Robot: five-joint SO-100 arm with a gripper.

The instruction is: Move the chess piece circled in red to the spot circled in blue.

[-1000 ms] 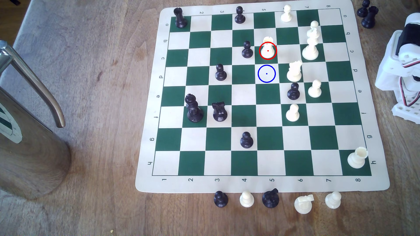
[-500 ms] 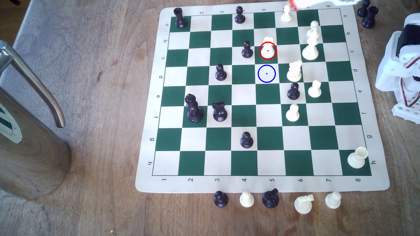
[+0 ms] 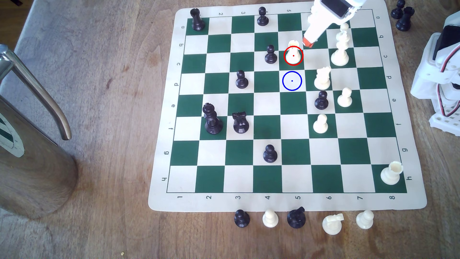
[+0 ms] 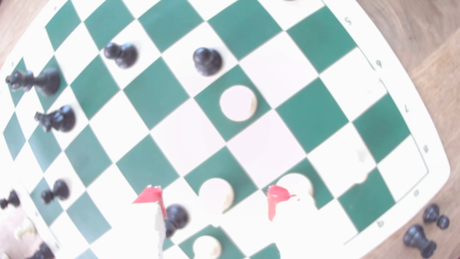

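Gripper, jaws apart, near the rook, black pawn beside.

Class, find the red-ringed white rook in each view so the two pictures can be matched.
Exterior view: rook on a green square, upper middle of the board.
Wrist view: rook seen from above, a pale disc on a green square.
Shared landmark: black pawn on the adjoining cream square.
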